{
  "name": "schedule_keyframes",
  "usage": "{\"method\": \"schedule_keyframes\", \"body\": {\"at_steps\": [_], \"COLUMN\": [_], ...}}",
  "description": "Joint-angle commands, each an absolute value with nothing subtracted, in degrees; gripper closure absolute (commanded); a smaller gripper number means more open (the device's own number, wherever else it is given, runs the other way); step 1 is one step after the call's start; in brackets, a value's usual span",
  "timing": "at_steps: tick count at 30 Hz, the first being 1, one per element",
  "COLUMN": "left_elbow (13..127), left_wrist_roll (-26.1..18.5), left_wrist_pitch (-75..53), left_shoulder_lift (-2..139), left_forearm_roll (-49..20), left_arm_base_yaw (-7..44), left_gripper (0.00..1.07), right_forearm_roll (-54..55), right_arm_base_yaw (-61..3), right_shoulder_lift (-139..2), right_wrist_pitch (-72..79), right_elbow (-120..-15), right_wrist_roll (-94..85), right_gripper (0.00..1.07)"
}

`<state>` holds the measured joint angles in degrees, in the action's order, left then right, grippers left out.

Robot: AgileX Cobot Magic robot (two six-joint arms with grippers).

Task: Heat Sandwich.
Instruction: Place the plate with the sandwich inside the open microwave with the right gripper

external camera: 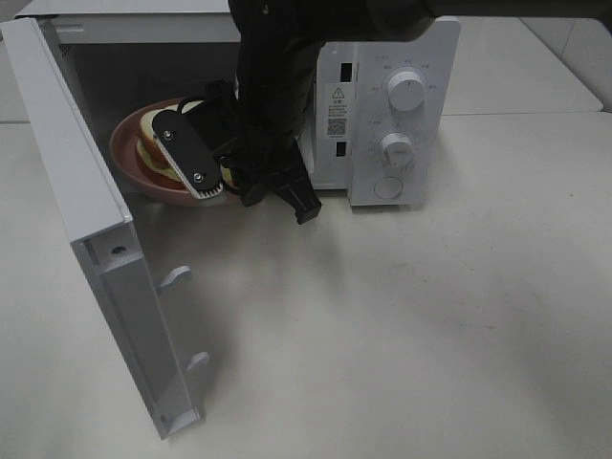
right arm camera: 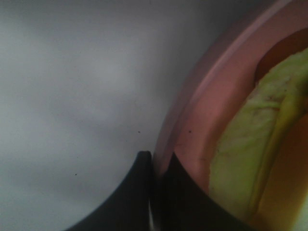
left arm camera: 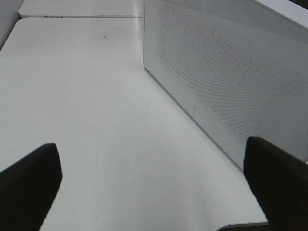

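Observation:
The white microwave (external camera: 421,48) stands with its door (external camera: 67,182) swung wide to the left. Inside it is the round pink plate (external camera: 126,158) carrying the sandwich (external camera: 153,129), orange-brown bread over yellow-green filling. My right arm reaches across into the cavity and hides much of both. In the right wrist view my right gripper (right arm camera: 152,166) is shut on the plate's rim (right arm camera: 202,125), with the sandwich's filling (right arm camera: 245,159) close beside it. My left gripper (left arm camera: 154,187) stands open and empty over the table, beside the door's dotted outer panel (left arm camera: 226,77). It is out of the exterior high view.
Two knobs (external camera: 407,94) and a round button sit on the microwave's control panel at the right. The open door's latch hooks (external camera: 177,277) stick out toward the table (external camera: 411,325). A second table (left arm camera: 77,8) adjoins at the far side in the left wrist view.

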<state>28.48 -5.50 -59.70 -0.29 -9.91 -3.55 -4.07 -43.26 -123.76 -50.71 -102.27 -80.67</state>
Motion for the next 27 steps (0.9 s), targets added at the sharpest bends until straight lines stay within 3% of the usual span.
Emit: {"method": "schedule_keyframes", "body": {"at_steps": [1, 27], "left_elbow": [28.25, 28.25], "left_wrist_roll": [-5.50, -5.50], "left_wrist_pitch": [-59.19, -59.24], "left_shoulder_lift": [-1.72, -1.72], "left_forearm_roll": [-10.08, -9.40], "left_arm_base_yaw": [-3.84, -3.84], "left_gripper": [0.10, 0.10], "right_forearm_roll": [-4.13, -5.84], "right_arm_base_yaw": [-43.26, -42.51], "right_shoulder_lift": [-124.85, -135.33], "right_wrist_pitch": [-50.48, -53.06], "right_elbow": [-104.45, -121.07], "right_wrist_roll": [-79.87, -67.15], "right_gripper": [1.07, 1.07]}}
